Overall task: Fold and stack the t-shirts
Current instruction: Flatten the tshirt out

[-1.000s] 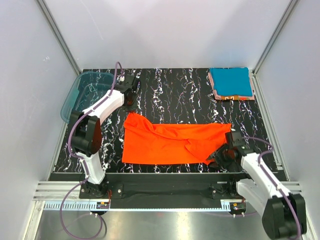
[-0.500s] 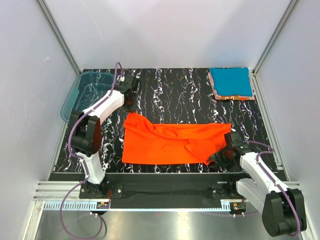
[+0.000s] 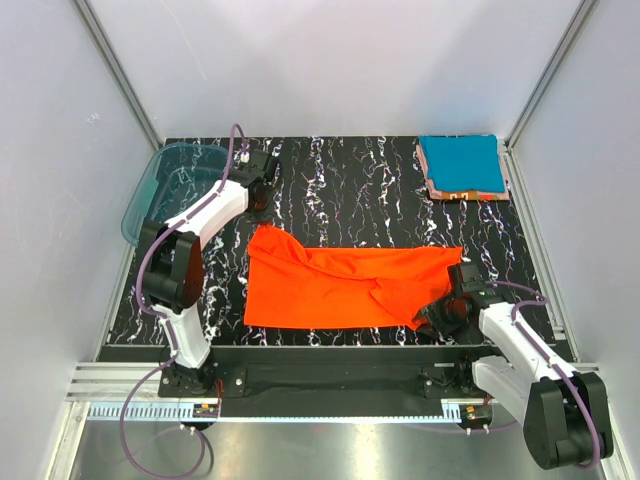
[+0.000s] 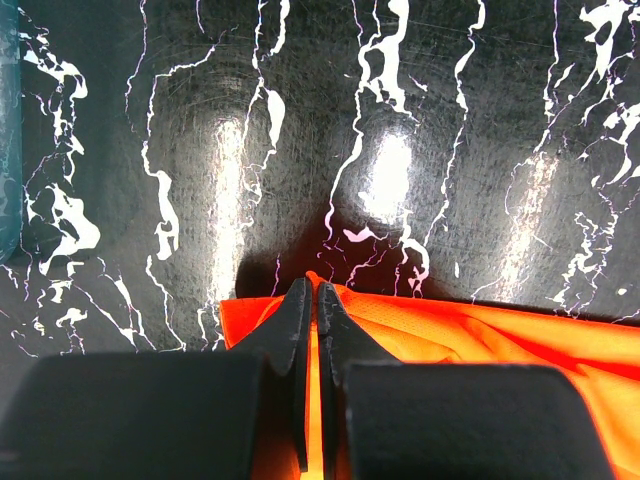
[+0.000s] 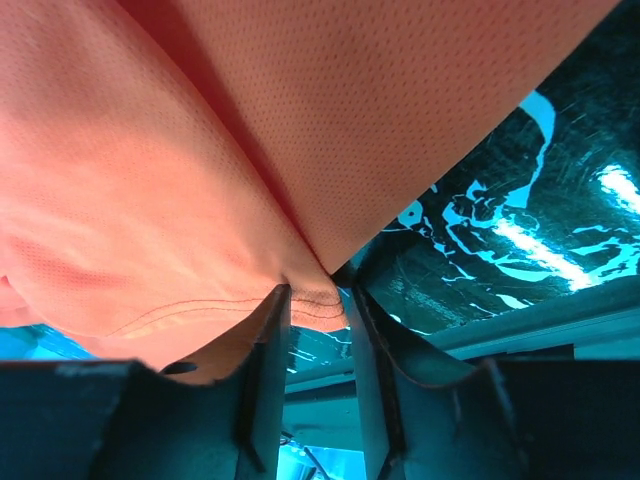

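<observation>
A bright orange-red t-shirt [image 3: 340,285] lies spread flat across the middle of the black marbled table. My left gripper [image 3: 261,218] is at its far left corner, shut on the cloth [image 4: 480,330], which runs up between the closed fingers [image 4: 296,320]. My right gripper [image 3: 434,320] is at the shirt's near right corner. Its fingertips [image 5: 278,300] are still part open at the stitched hem, and the cloth [image 5: 200,150] hangs over the camera. A teal blue t-shirt [image 3: 460,162], folded square, lies at the far right on the pinkish-orange edges [image 3: 466,194] of other folded shirts.
A translucent teal plastic tub [image 3: 150,190] stands at the table's far left edge, behind the left arm; its wall shows at the left of the left wrist view [image 4: 8,120]. White walls with metal posts close in the table. The table's near edge [image 3: 330,348] runs right below the shirt.
My right gripper has edged a little left, in on the shirt's near right corner. The left arm and the shirt have hardly moved.
</observation>
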{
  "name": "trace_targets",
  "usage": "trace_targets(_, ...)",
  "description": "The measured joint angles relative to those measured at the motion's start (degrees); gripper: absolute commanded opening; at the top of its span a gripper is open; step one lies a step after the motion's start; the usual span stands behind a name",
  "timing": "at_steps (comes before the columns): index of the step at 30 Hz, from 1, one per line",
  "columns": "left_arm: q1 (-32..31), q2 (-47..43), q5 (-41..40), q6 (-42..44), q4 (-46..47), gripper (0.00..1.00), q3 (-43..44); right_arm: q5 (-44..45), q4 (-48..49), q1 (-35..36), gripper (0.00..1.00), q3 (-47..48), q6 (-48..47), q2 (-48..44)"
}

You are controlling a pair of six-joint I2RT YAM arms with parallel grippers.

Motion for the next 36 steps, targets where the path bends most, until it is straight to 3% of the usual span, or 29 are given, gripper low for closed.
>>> trace_targets(5,0.0,0.0,0.0,0.0,0.0,0.0,0.0,-0.1,0.6,0.0,0.27,0.0,0.5,0.0)
trace_targets(10,0.0,0.0,0.0,0.0,0.0,0.0,0.0,-0.3,1.6,0.3,0.0,0.2,0.8,1.6)
trace_targets(16,0.0,0.0,0.0,0.0,-0.5,0.0,0.0,-0.5,-3.4,0.5,0.0,7.0,-2.0,1.1)
trace_targets(22,0.0,-1.5,0.0,0.2,-2.8,0.0,0.2,3.1,-10.3,-0.2,0.0,29.4,-10.7,6.3)
trace_targets(26,0.0,-5.4,-0.2,0.9,-5.5,0.0,2.8,4.5,-11.6,-6.2,0.0,47.9,-18.6,15.1)
trace_targets(31,0.2,-11.3,-1.3,1.7,-7.7,0.0,11.4,4.5,-15.6,-17.9,0.0,71.1,-27.1,28.8)
trace_targets(36,1.8,-15.1,-1.4,1.6,-8.4,0.0,21.7,3.5,-19.1,-20.3,0.0,95.0,-30.4,40.7)
